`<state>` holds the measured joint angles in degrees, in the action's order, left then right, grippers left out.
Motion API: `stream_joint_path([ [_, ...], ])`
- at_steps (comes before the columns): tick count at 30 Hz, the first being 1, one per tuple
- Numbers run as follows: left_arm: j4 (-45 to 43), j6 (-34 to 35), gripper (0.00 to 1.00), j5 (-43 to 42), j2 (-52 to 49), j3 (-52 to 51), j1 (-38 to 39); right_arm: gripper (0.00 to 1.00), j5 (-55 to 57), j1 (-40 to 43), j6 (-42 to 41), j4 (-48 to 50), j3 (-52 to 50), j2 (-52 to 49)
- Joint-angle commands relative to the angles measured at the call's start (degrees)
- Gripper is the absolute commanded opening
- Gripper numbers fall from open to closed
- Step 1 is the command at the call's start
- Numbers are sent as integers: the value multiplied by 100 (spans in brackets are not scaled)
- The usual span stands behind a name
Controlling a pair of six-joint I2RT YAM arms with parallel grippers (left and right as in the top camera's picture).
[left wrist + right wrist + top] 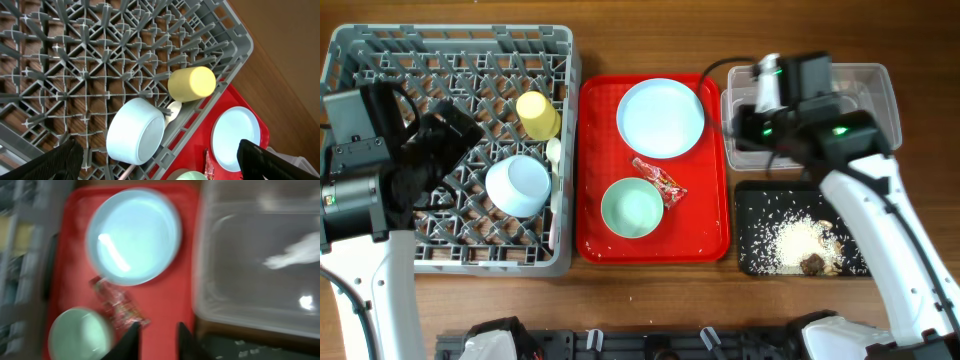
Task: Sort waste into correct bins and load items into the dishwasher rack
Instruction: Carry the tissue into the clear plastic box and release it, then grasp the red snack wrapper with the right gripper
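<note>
The grey dishwasher rack (380, 60) at left holds the yellow cup (537, 113), the pale blue bowl (517, 184) and a white utensil (553, 150). My left gripper (450, 135) hovers above the rack, wide open and empty (159, 147). The pale blue plate (660, 117), pale green bowl (632, 207) and red wrapper (658, 181) lie on the red tray. My right gripper (745, 125) is nearly closed and empty (157, 335), above the gap between the tray and the clear tub (870, 85). The white tissue (295, 255) lies in the tub. Rice and brown scraps (800, 240) fill the black tray (752, 200).
The red serving tray (710, 235) sits between the rack and the two bins. The right wrist view is blurred by motion. A bare strip of wooden table (650, 290) runs along the front edge.
</note>
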<state>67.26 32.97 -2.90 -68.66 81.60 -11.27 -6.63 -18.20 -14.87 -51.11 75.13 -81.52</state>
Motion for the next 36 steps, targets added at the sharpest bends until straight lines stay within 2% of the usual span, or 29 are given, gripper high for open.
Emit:
stream_joint_path([
  [1,-13,50,100,-4,20,22,-26,20,-129,-822,-529,-81,-179,-87],
  [6,-13,50,100,-4,20,22,-26,21,579,-2111,-1106,455,-1169,-651],
  [14,-13,50,100,-4,20,22,-26,22,852,-2236,-1128,1281,-1318,-1687],
  [16,-13,50,100,-4,20,22,-26,8,881,-2236,-1126,1416,-1318,-1698],
  [17,-13,50,100,-4,20,22,-26,4,916,-2236,-1130,1432,-1318,-1698],
  [20,-13,50,100,-4,20,22,-26,4,953,-2236,-1235,1462,-1388,-1753],
  [22,-13,50,100,-4,20,22,-26,4,769,-2236,-1231,1523,-1392,-1755],
  [27,-13,50,100,-4,20,22,-26,4,-730,-2236,-1207,2026,-1392,-1755],
  [29,-13,50,100,-4,20,22,-26,8,-852,-2236,-1014,2059,-1381,-1744],
  [32,-13,50,100,-4,20,22,-26,25,-745,-2138,-645,2044,-1158,-1451],
  [33,-13,50,100,-4,20,22,-26,29,-501,-2083,-605,2044,-1102,-1300],
  [36,-13,50,100,-4,20,22,-26,49,538,-1980,-605,1980,-1091,-992],
])
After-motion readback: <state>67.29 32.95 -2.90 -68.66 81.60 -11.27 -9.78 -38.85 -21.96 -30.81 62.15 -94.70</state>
